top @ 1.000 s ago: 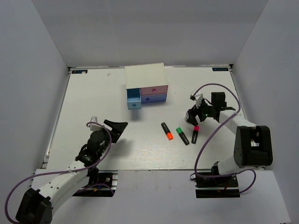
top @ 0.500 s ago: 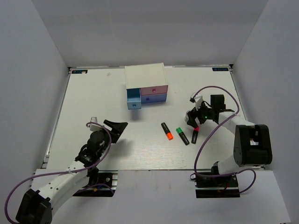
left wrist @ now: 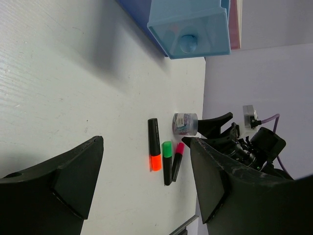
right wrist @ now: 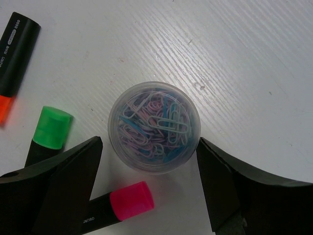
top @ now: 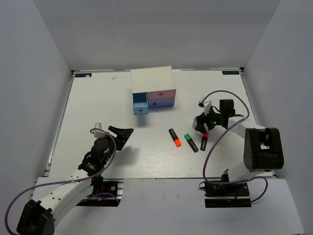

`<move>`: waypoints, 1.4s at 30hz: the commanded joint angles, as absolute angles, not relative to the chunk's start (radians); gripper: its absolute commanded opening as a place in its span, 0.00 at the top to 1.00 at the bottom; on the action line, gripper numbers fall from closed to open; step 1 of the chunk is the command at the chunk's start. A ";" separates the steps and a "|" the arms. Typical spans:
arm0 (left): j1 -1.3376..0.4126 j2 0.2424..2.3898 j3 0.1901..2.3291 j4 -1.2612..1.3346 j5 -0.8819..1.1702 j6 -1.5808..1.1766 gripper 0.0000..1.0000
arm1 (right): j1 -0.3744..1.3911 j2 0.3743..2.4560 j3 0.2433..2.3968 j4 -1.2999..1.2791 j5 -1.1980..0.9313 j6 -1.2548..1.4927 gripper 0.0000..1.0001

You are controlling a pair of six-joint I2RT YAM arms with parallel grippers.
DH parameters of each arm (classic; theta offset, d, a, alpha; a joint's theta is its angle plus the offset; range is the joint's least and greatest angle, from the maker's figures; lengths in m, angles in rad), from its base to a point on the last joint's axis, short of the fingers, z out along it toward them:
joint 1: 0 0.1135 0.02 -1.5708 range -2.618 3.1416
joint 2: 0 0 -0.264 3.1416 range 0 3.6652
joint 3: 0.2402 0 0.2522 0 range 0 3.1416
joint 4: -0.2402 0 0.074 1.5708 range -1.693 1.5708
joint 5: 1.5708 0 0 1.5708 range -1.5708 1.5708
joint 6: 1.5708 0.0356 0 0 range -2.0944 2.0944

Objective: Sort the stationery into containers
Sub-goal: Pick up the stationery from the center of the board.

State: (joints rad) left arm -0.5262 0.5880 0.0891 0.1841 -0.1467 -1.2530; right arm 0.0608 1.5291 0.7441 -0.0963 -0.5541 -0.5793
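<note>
White table point(top: 98, 107) inside plain grey walls point(top: 156, 34), soft even light.

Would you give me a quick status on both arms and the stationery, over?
Left gripper open, empty. Right gripper open, jaws straddling the paper-clip tub, not gripping yet. Pink marker crowds the tub.

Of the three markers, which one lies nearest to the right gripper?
The pink-capped marker: its cap lies beside the tub of paper clips between the fingers of the right gripper. The green-capped marker and orange-capped marker lie further away.
</note>
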 commanded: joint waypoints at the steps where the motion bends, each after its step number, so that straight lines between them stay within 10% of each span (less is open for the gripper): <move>1: -0.529 0.572 0.083 0.170 -0.156 -1.238 0.18 | 0.060 1.539 0.778 -0.052 -0.581 -0.580 0.17; 9: -0.529 0.592 0.083 0.179 -0.156 -1.238 0.18 | 0.066 1.571 0.811 -0.046 -0.587 -0.584 0.13; 20: -0.529 0.601 0.083 0.199 -0.156 -1.238 0.18 | 0.060 1.591 0.874 -0.173 -0.663 -0.670 0.69; 24: -0.529 0.612 0.083 0.235 -0.156 -1.238 0.18 | 0.074 1.526 0.945 -0.250 -0.695 -0.761 0.70; 42: -0.529 0.540 0.045 0.273 -0.071 -1.121 0.18 | 0.383 1.940 2.198 -1.295 -0.514 -1.296 0.77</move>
State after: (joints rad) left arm -0.5262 0.5713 0.0597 0.2695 -0.0959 -1.1629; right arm 0.3107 1.9064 2.0892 -1.0931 -0.5922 -1.2449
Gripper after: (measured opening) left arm 0.813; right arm 0.666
